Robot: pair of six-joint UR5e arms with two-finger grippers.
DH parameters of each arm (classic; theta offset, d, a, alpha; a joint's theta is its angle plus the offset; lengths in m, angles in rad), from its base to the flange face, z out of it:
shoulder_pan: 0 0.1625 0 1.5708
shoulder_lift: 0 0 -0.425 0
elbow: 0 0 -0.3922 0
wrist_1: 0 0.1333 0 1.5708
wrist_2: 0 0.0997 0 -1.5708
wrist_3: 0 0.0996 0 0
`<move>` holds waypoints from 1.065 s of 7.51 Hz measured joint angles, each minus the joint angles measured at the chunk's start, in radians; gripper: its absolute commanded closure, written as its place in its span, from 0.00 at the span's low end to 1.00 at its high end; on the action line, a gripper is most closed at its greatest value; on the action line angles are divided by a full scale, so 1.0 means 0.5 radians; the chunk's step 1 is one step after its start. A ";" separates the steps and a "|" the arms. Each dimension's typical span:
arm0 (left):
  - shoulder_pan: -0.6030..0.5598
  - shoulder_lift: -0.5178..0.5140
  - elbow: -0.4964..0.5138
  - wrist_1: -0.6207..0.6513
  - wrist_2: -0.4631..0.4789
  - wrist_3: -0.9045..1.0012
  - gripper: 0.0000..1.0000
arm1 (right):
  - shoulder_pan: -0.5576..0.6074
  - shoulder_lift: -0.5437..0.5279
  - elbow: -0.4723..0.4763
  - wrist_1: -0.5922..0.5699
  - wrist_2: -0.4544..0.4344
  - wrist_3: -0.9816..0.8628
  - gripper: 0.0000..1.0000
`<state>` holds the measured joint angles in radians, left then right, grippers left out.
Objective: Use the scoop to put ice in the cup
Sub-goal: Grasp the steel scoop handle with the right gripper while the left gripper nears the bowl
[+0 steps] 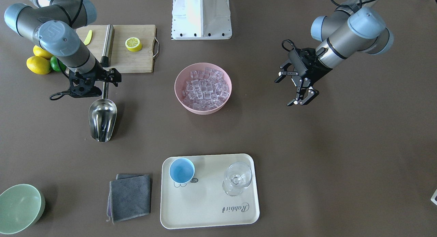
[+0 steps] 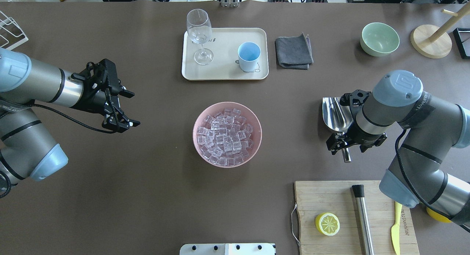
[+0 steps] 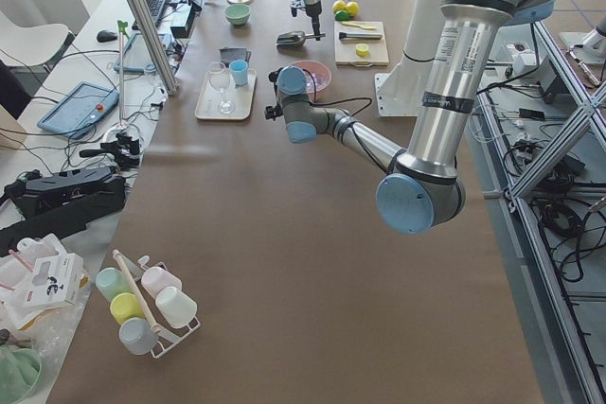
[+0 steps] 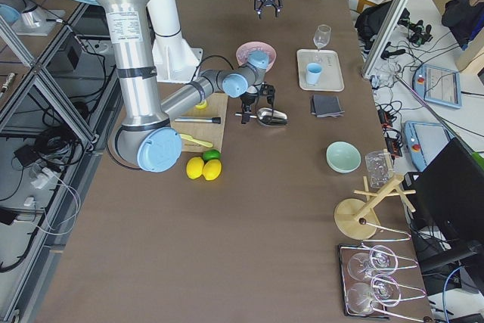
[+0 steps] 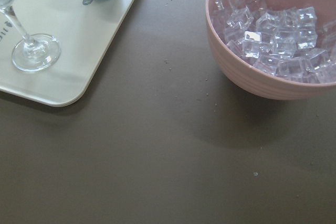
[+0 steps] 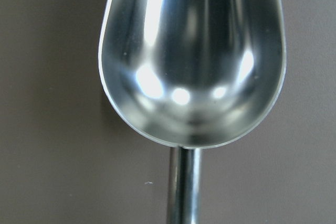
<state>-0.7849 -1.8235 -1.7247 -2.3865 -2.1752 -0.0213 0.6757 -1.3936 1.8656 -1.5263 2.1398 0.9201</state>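
The right gripper (image 2: 345, 144) sits over the thin handle of the scoop (image 2: 335, 113), fingers either side of it. The wrist hides the pads, so I cannot tell whether they pinch. The right wrist view cuts off the trough's mouth. That forearm slants down, elbow folded back over the cutting board (image 2: 312, 196). The left gripper (image 2: 133, 108) is spread wide and empty, its arm reaching level. The ice (image 1: 205, 88) fills the pink bowl (image 1: 181, 97). The cup (image 1: 181, 170) stands on the tray (image 1: 208, 209).
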 measured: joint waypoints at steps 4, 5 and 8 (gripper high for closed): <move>0.108 -0.079 0.009 0.072 0.005 -0.016 0.02 | -0.007 -0.014 -0.008 0.049 0.023 0.030 0.45; 0.123 -0.105 0.008 0.114 0.012 -0.010 0.02 | -0.009 -0.018 -0.008 0.049 0.024 0.045 0.45; 0.171 -0.105 0.018 0.076 0.048 0.001 0.02 | -0.015 -0.020 -0.005 0.051 0.025 0.082 0.45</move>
<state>-0.6995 -1.8760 -1.7159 -2.3488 -2.1511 -0.0206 0.6683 -1.4035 1.8633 -1.5005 2.1521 0.9611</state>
